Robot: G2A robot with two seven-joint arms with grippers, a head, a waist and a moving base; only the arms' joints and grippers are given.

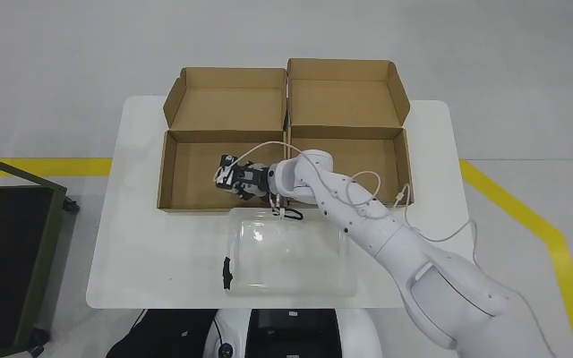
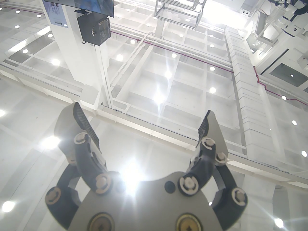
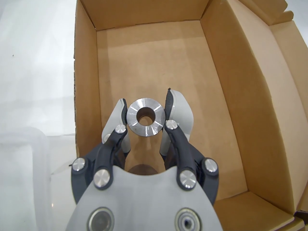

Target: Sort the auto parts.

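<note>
Metal ring [image 3: 145,120] is hanging pinched by its rim between the right jaws, above the floor of the left cardboard box [image 3: 86,73], bore facing the wrist. Box walls are standing apart from it; a clear bin [image 1: 295,259] is sitting just nearer, a second box [image 1: 385,154] to the right. Left jaws are gaping wide, holding nothing.

Looks like a big industrial test hall to me: yellow safety stripes [image 1: 54,166] on a smooth grey floor [image 1: 72,72], high white grid ceiling [image 2: 182,78] dotted with spotlights, bare aluminium frame rigs [image 2: 178,10].
</note>
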